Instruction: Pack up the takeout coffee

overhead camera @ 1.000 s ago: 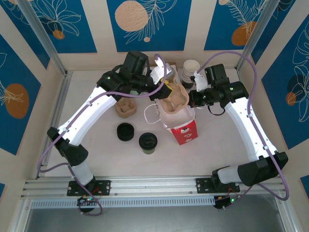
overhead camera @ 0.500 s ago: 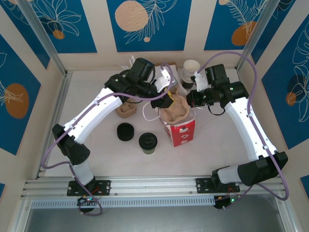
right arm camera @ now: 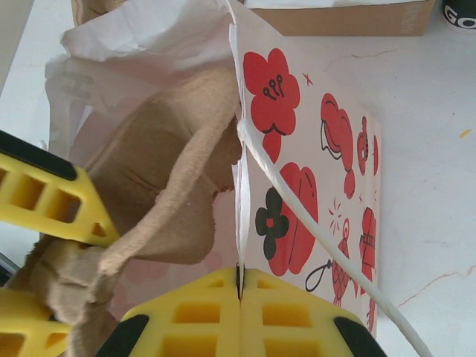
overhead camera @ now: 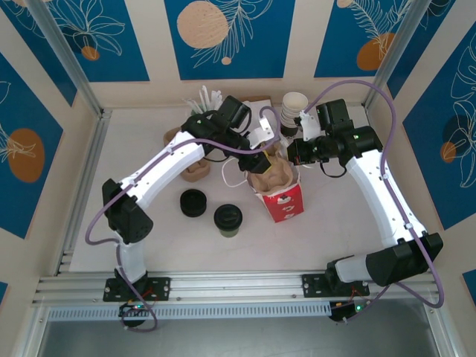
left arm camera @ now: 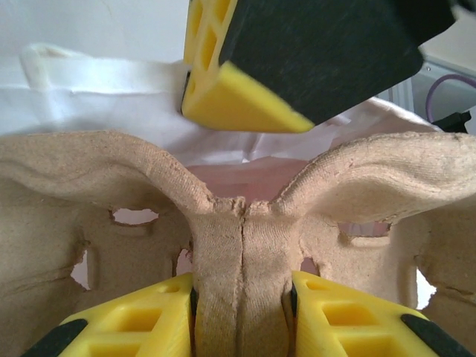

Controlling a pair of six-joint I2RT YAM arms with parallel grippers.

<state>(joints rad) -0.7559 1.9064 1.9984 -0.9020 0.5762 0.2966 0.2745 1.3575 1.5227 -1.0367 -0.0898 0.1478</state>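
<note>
Jaws clamped: left gripper (left arm camera: 242,309) on the pulp carrier (left arm camera: 111,171), right gripper (right arm camera: 239,297) on the bag (right arm camera: 312,186) rim. The takeout coffee (overhead camera: 227,218) looks light and crushable, best held mid-body.

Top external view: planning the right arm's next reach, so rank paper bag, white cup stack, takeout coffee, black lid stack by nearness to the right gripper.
1. Paper bag, its edge pinched in the right gripper.
2. White cup stack, just behind it.
3. Takeout coffee, near left.
4. Black lid stack, farther left.
</note>
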